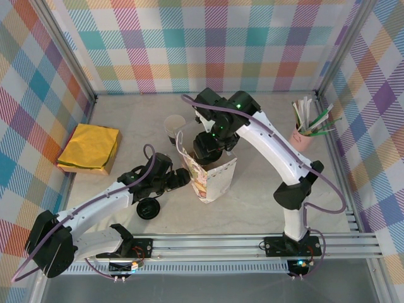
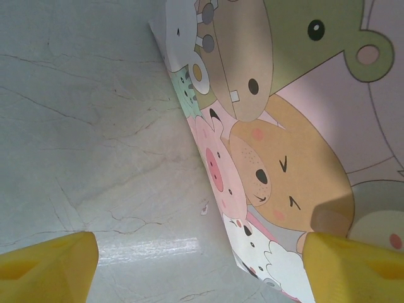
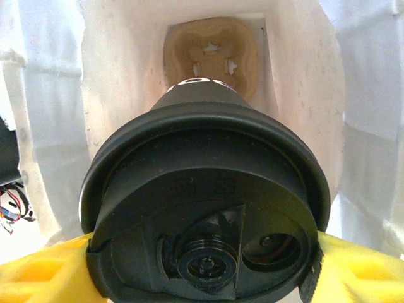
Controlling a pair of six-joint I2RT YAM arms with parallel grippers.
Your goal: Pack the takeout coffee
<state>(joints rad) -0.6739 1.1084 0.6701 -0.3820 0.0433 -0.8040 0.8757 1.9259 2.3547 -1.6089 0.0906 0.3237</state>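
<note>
Nearest the right wrist camera we find the takeout coffee (image 3: 205,208), lid toward the lens, clamped at the lid rim by the right claw (image 3: 202,268). On the worktop (image 1: 271,189) the printed paper bag (image 1: 214,180) stands upright, and the cup hangs inside its open mouth. A brown cup carrier (image 3: 211,47) lies on the bag floor below the cup. The left claw (image 2: 202,265) is spread wide against the bag's printed side, gripping nothing.

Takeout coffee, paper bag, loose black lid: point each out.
takeout coffee (image 3: 205,189), right wrist view, on its black lid top.
paper bag (image 1: 221,180), top external view, on its white side wall.
loose black lid (image 1: 148,208), top external view, on its centre.
</note>
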